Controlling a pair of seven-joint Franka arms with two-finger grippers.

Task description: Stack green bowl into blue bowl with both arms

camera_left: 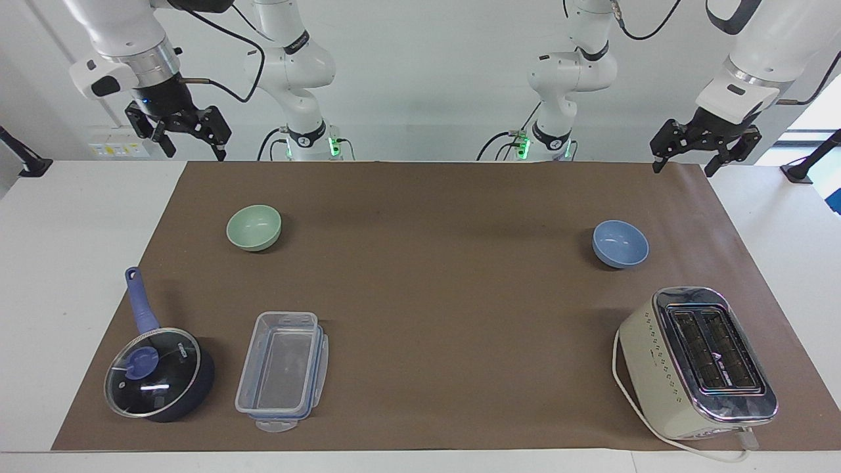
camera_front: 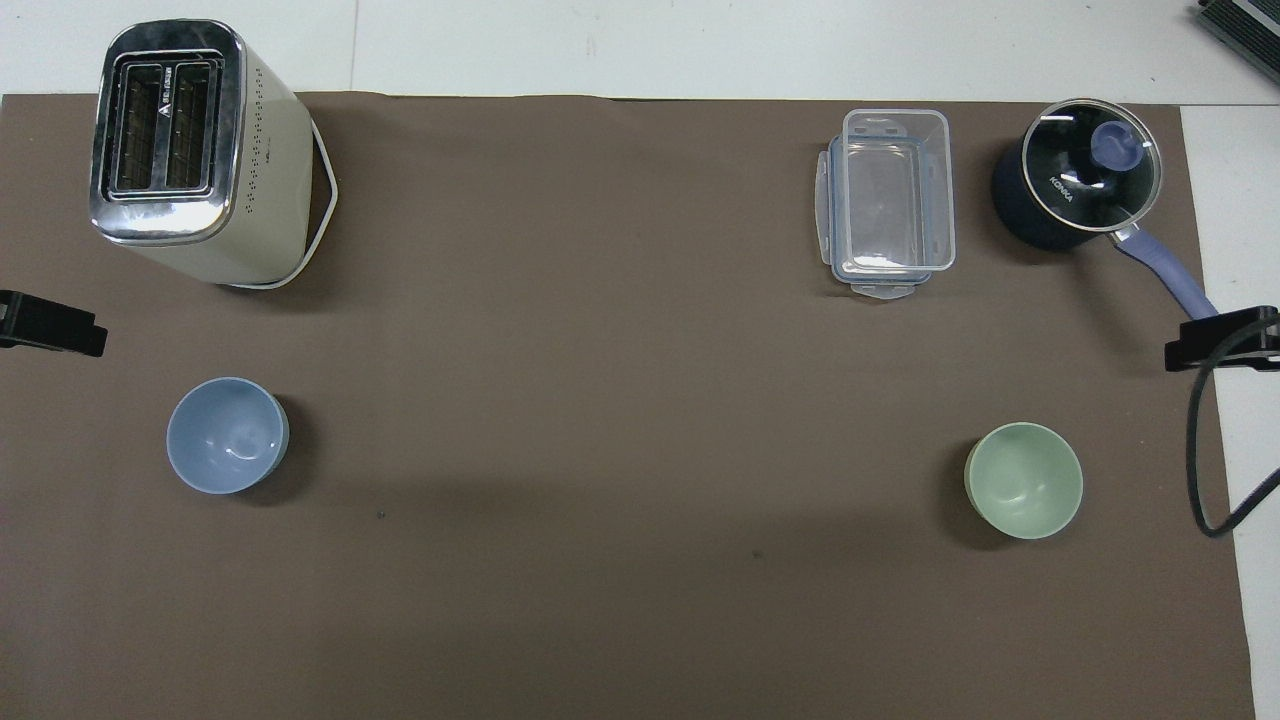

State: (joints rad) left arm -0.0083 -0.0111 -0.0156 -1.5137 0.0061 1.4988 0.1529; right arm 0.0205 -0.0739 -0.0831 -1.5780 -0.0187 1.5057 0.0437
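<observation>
On the brown mat covering the tabletop [camera_left: 775, 217], the green bowl [camera_left: 253, 227] sits toward the right arm's end and the blue bowl [camera_left: 620, 244] toward the left arm's end, well apart, both upright and empty. The right gripper [camera_left: 186, 135] hangs above the mat's edge nearest the robots, fingers spread wide, holding nothing. The left gripper [camera_left: 706, 146] hangs likewise at its own end, fingers parted, empty.

Risks as we judge them: a thin rim pinch may let the smooth green bowl slip or tilt in transit; a handover between arms could drop it mid-table; a release off-centre over the blue bowl would leave it cocked on the rim or knock the blue bowl sliding. The toaster [camera_left: 696, 361] stands near the blue bowl, so the left arm's elbow room is tight.

Count: two bowls, two grippers, one toaster, one lidded saucepan [camera_left: 158, 371], one clear plastic container [camera_left: 282, 371].
</observation>
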